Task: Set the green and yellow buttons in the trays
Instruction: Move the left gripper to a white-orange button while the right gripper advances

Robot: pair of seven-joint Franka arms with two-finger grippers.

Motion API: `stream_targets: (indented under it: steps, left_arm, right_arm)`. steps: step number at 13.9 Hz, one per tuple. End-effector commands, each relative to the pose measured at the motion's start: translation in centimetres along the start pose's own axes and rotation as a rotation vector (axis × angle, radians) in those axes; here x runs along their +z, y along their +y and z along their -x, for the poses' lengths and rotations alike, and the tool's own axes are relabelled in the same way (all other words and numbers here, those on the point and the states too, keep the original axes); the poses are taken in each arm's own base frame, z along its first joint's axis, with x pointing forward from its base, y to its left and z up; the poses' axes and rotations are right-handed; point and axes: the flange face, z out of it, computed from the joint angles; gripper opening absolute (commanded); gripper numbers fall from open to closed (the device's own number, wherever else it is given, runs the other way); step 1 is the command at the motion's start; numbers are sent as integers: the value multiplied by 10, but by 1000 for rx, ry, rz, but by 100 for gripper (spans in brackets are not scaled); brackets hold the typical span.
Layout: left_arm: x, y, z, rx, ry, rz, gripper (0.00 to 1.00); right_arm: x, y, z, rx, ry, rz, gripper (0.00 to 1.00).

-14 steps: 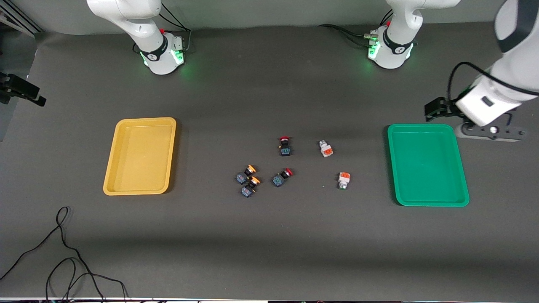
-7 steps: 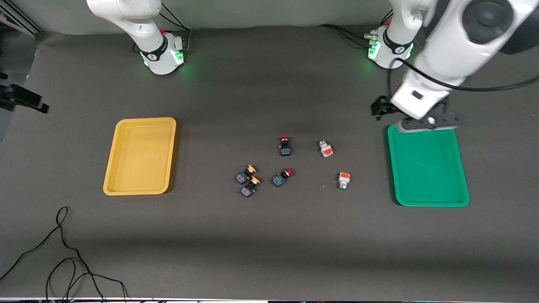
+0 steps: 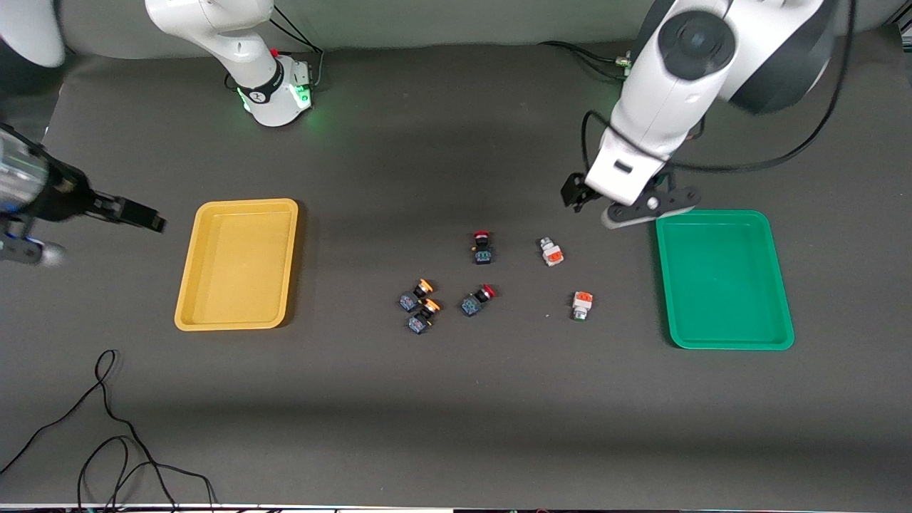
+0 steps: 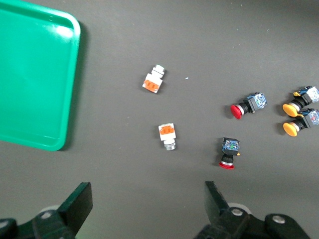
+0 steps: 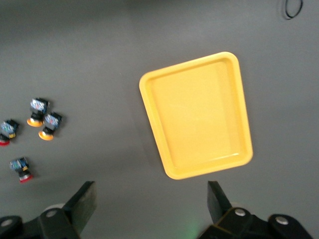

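Meanwhile both open tools, left tool (image 3: 627, 206) and right tool (image 3: 135, 214), hover above the table, the left one near white-bodied, orange-blocked buttons (image 3: 550, 251), the right one near the yellow tray.

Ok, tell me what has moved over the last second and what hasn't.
The left pincer swung in from past the green plastic tray and now hangs open over bare table beside its corner, toward the white-and-orange switches. The right pincer came into view by the yellow plastic tray, open. Nothing was gripped; trays and all six switches stayed put.
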Motion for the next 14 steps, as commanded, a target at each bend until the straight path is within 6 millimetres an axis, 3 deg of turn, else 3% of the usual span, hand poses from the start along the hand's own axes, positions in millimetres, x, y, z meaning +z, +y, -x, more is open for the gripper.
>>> stream_targets:
  steps: [1, 5, 7, 12, 14]
  left_arm:
    - [50, 1, 10, -18, -12, 4, 100]
    - [138, -7, 12, -31, -4, 9, 100]
    - [183, -1, 8, -53, -20, -7, 100]
    - [273, 14, 9, -58, -32, -25, 100]
    - [297, 18, 9, -52, -17, -11, 100]
  right_arm:
    - [20, -36, -20, 63, 17, -5, 99]
    - [67, -88, -32, 174, 10, -20, 100]
    - [89, -115, -33, 201, 10, -21, 100]
    - [154, -177, -32, 279, 13, -1, 100]
    - [182, -201, -31, 327, 23, 1, 100]
